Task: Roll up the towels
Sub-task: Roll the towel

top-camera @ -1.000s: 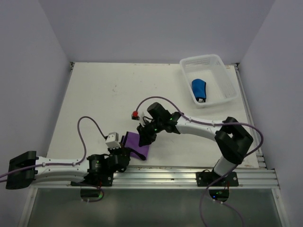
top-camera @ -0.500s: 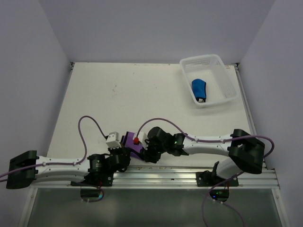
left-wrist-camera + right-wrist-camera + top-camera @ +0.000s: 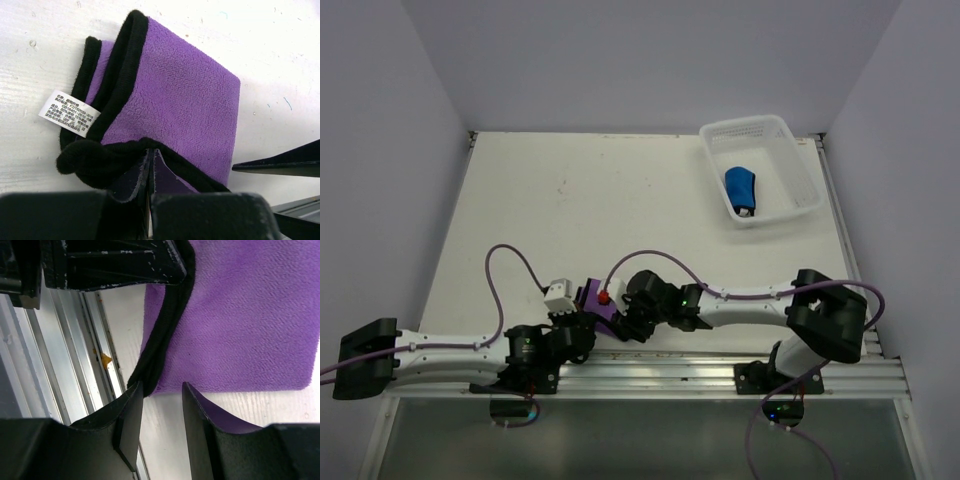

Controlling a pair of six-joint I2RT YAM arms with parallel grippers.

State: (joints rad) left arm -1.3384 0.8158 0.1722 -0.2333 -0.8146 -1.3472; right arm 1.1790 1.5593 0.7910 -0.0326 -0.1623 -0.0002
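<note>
The purple towel lies folded on the white table near the front edge, with a black hem and a white label. My left gripper is shut on its bunched black hem at the near side. In the right wrist view my right gripper stands open at the towel's corner, one finger touching the hem, nothing between the fingers. From above, both grippers, left and right, cover most of the purple towel. The blue towel lies rolled in the basket.
The white perforated basket stands at the back right of the table. An aluminium rail runs along the front edge, right beside the right gripper's fingers. The left gripper's fingers sit close above them.
My right arm has swung from above the towel's far side down to its near corner by the rail, and its jaws have opened wider. The left gripper has kept its hold.
</note>
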